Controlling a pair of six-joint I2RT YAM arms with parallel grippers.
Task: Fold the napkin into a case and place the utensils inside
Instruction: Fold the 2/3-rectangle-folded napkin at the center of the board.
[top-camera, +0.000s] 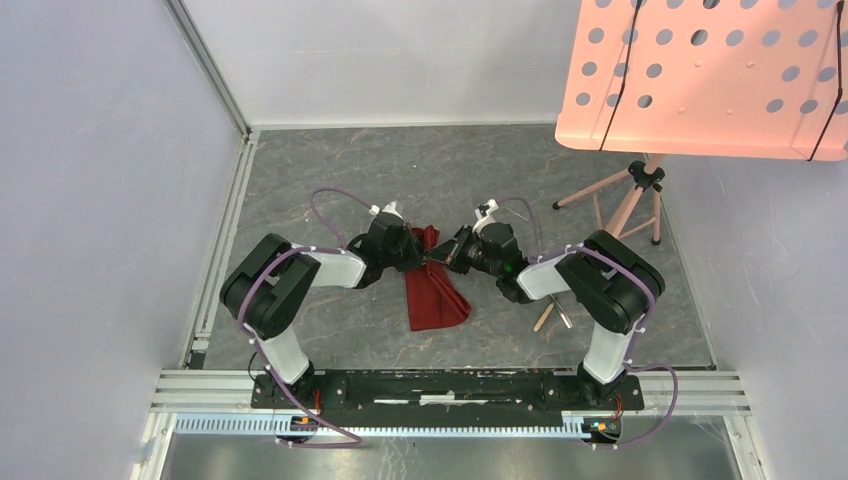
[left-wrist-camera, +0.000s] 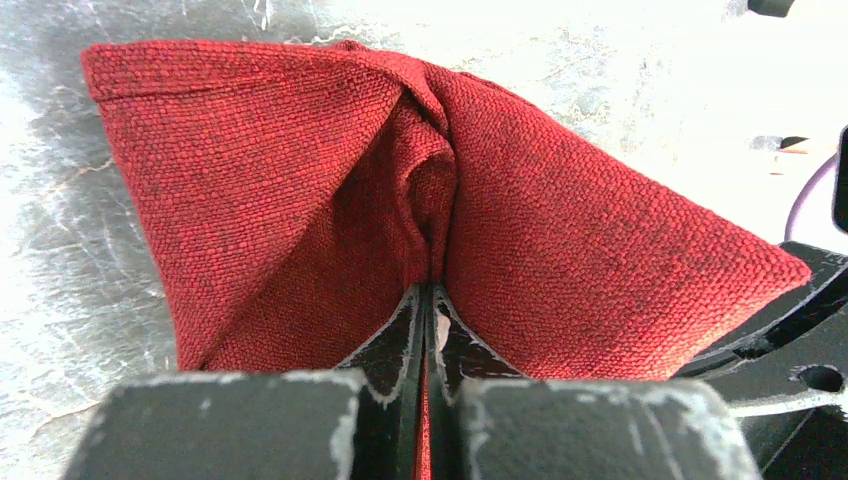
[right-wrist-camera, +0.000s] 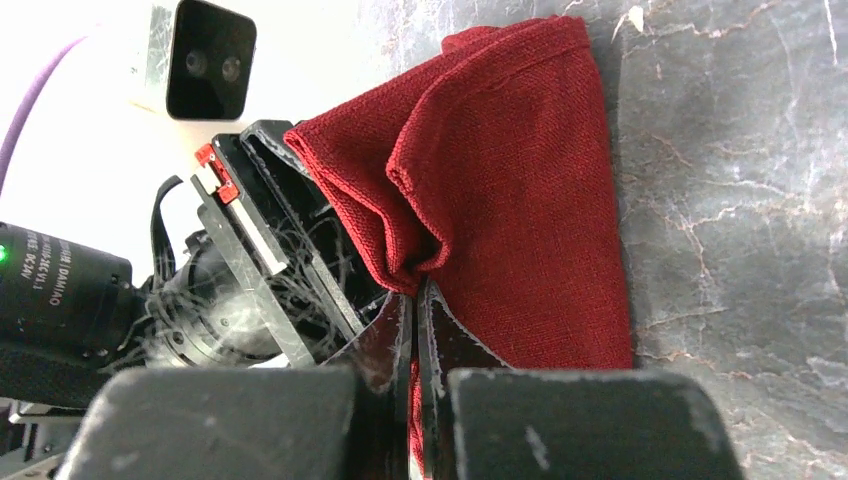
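The dark red napkin (top-camera: 437, 292) lies folded on the grey table between the two arms, its far end bunched and lifted. My left gripper (top-camera: 414, 252) is shut on that end from the left; in the left wrist view the cloth (left-wrist-camera: 290, 190) rises in a pleat from the closed gripper (left-wrist-camera: 432, 292). My right gripper (top-camera: 442, 258) is shut on the same end from the right, with cloth (right-wrist-camera: 520, 190) pinched at the gripper's tips (right-wrist-camera: 415, 292). The left gripper's body (right-wrist-camera: 250, 230) faces it closely. The utensils (top-camera: 556, 314) lie by the right arm's elbow, partly hidden.
A pink perforated stand (top-camera: 700, 75) on thin pink tripod legs (top-camera: 625, 200) stands at the back right. White walls enclose the table on the left, back and right. An aluminium rail (top-camera: 450, 385) carries both arm bases at the near edge.
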